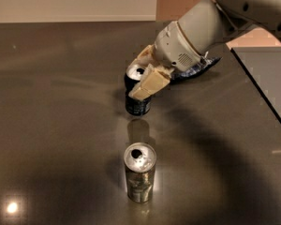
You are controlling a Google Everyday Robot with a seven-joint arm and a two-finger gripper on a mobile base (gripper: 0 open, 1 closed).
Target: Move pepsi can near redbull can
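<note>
Pepsi can point(138, 106) is held upright by the gripper point(137, 81), with the cream plastic jaws clamped on its upper half, one finger point(150, 82) across the front. Dark blue cylinder, silver top; whether the base touches the table point(61, 102) cannot be told. Redbull can point(140, 173) stands upright just in front of it, apart, silver-grey metal with a shiny lid. The tabletop is dark and glossy. A crumpled blue bag point(200, 68) lies behind the smooth white arm point(201, 27).
</note>
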